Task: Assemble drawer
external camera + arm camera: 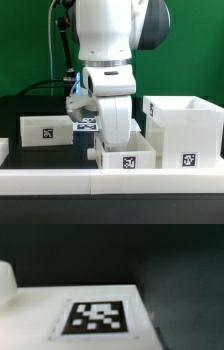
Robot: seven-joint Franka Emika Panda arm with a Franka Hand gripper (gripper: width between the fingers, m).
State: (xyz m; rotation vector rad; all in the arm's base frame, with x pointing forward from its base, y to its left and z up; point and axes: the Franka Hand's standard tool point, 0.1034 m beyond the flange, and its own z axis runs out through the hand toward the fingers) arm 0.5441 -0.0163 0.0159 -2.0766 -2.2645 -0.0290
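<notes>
Nearest the camera runs the low white border rail (60,181), and behind it stand one shallow tray (45,131) well left of the middle tray (127,153), then the boxy casing (184,128) just right of that middle tray, all on the dark worktop (20,108). These drawer parts look light, stiff and slippery, so pinching a thin upper wall seems best, with open room left of the middle tray. Behind the middle tray hangs what looks like the end effector (80,107), mostly hidden by the arm; spread or pressed together, I cannot tell.
</notes>
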